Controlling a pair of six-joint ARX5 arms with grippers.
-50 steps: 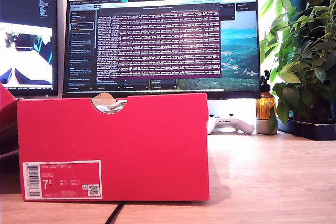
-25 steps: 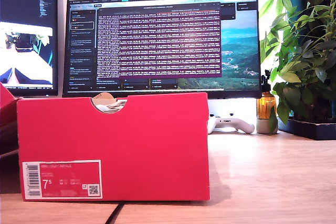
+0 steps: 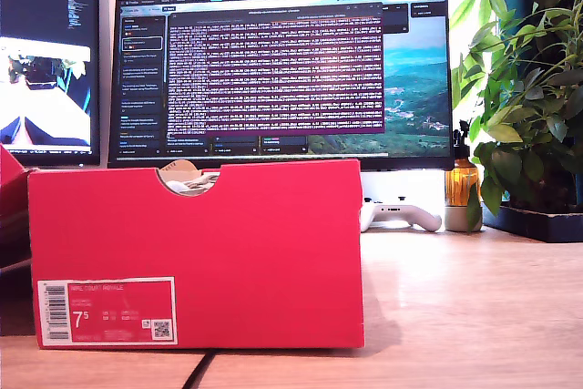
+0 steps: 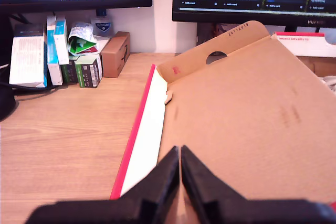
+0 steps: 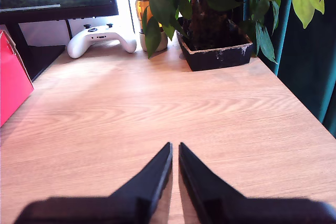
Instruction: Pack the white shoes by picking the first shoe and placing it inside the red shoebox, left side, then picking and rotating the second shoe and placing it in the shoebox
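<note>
The red shoebox (image 3: 255, 252) fills the exterior view's left and middle, with its "7.5" label facing the camera. Through the half-round notch (image 3: 189, 183) I see something white and tan; I cannot tell whether it is one of the white shoes, which are otherwise hidden. My first gripper (image 4: 180, 155) is shut and hovers over the brown cardboard inside of the box's open lid (image 4: 252, 114), near its red edge (image 4: 132, 148). My second gripper (image 5: 175, 149) is shut over bare wooden table, with a corner of the red shoebox (image 5: 11, 85) off to one side. Neither gripper shows in the exterior view.
Two monitors (image 3: 282, 70) stand behind the box. A white game controller (image 3: 401, 216), an amber bottle (image 3: 461, 184) and a potted plant (image 3: 533, 97) sit at the exterior view's right. Small boxes and packets (image 4: 68, 51) are stacked beside the lid.
The shoebox front has shifted by a few pixels in the exterior view, and the text on the monitor has scrolled. Nothing else has moved.
</note>
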